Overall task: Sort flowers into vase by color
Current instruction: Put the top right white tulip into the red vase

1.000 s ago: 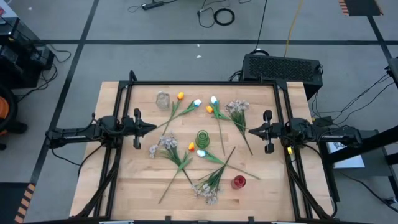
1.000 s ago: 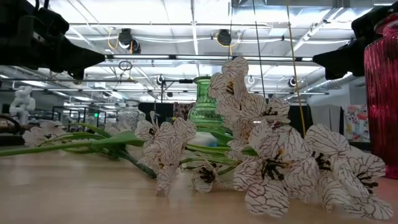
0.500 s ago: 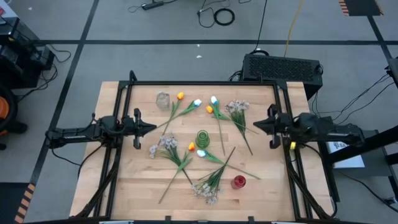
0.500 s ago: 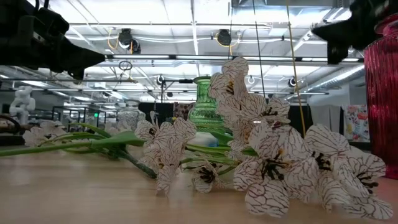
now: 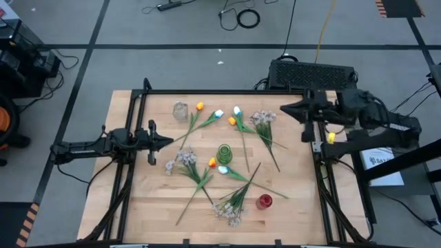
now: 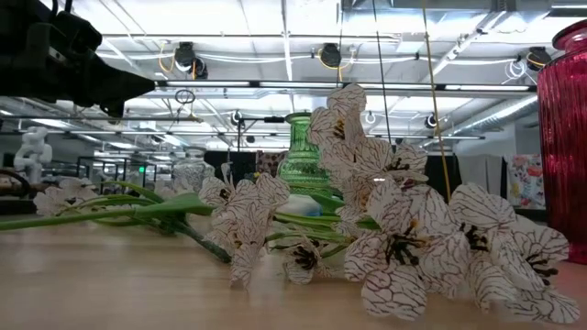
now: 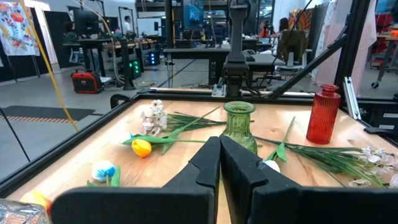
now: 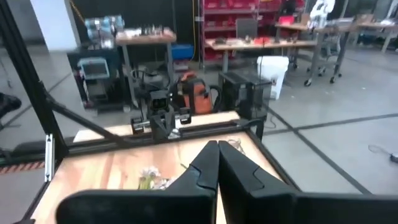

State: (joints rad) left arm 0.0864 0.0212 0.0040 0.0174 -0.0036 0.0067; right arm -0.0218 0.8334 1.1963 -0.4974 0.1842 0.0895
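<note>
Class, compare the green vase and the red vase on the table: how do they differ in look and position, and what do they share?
The green vase stands near the table's middle among the flowers; the red vase stands nearer the front edge. In the left wrist view the green vase is squat and bulbous, while the red vase is taller, slimmer and bottle-shaped. Both stand upright and hold no flowers.

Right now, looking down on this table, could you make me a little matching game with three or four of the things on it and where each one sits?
Things:
1. green vase
2. red vase
3. clear glass vase
4. left gripper

Places or states:
A. near the table's front edge, by a pale blossom spray
B. at the table's left side, shut and holding nothing
C. about the middle of the table, among the flowers
D. toward the back of the table, beside an orange tulip

Pairs: 1-C, 2-A, 3-D, 4-B
</note>
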